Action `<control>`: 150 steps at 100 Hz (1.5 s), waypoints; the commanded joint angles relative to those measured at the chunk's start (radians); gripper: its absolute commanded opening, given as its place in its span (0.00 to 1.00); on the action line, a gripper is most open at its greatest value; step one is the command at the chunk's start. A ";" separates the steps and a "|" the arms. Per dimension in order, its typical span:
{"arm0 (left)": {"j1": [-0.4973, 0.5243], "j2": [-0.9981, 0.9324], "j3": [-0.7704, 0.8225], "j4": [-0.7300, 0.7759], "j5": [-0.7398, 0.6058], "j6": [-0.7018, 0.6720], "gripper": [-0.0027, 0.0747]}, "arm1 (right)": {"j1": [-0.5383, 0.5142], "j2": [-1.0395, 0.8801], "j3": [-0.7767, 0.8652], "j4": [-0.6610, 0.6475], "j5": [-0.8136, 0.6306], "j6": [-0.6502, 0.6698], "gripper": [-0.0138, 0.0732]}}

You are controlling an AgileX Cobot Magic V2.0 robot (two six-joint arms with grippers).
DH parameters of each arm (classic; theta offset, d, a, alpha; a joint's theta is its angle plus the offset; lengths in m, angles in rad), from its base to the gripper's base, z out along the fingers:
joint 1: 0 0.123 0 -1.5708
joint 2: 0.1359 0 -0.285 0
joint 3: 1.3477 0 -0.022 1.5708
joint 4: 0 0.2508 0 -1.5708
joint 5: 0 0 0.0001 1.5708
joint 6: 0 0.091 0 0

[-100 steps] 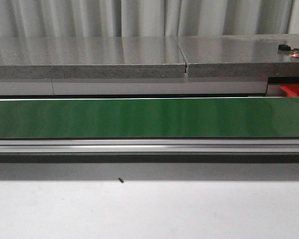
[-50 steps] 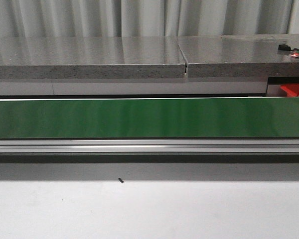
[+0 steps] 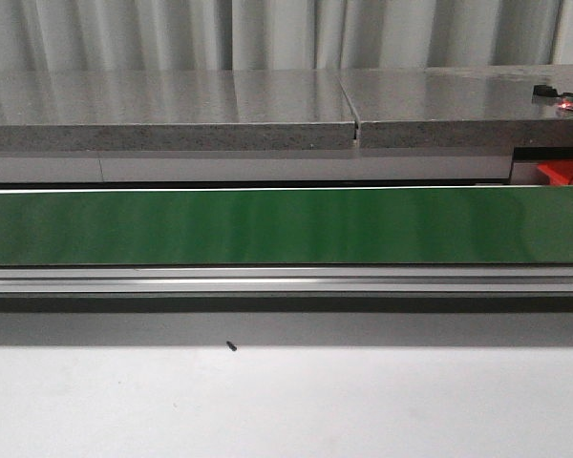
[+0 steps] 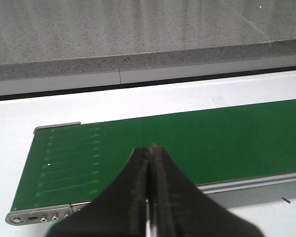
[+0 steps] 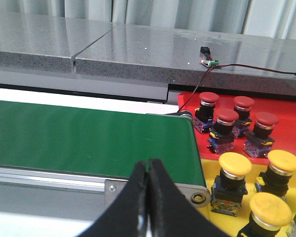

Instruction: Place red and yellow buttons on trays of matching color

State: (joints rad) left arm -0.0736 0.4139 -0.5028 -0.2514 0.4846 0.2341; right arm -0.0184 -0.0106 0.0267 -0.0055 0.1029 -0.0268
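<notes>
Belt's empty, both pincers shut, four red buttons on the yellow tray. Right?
Not quite. In the right wrist view the four red buttons sit on the red tray; the yellow tray holds the yellow buttons. The belt is bare, and both the left pincer and right pincer are shut.

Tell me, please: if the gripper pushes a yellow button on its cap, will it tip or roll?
The yellow button probably tips rather than slides: its domed cap is wider than the dark body beneath. Once down, the round cap might roll in an arc. The smooth dome looks slippery, so gripping the squarish body seems safer.
</notes>
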 commanded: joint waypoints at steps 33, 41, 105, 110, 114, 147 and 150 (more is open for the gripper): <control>-0.008 0.007 -0.027 -0.015 -0.074 -0.005 0.01 | 0.001 -0.013 -0.016 -0.007 -0.097 0.002 0.08; -0.008 0.007 -0.027 -0.015 -0.074 -0.005 0.01 | 0.001 -0.013 -0.016 -0.007 -0.097 0.002 0.08; -0.008 0.007 -0.024 0.001 -0.126 -0.005 0.01 | 0.001 -0.013 -0.016 -0.007 -0.097 0.002 0.08; -0.008 0.003 -0.012 0.021 -0.171 -0.005 0.01 | 0.001 -0.013 -0.016 -0.007 -0.097 0.002 0.08; -0.008 -0.005 0.008 0.044 -0.220 -0.005 0.01 | 0.001 -0.013 -0.016 -0.007 -0.097 0.002 0.08; -0.008 -0.156 0.304 0.304 -0.551 -0.214 0.01 | 0.001 -0.013 -0.016 -0.007 -0.103 0.001 0.08; -0.008 -0.173 0.328 0.304 -0.562 -0.214 0.01 | 0.001 -0.013 -0.016 -0.007 -0.103 0.001 0.08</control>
State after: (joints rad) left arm -0.0736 0.2717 -0.2145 0.0164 0.0727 0.0719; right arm -0.0184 -0.0106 0.0267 -0.0055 0.0856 -0.0249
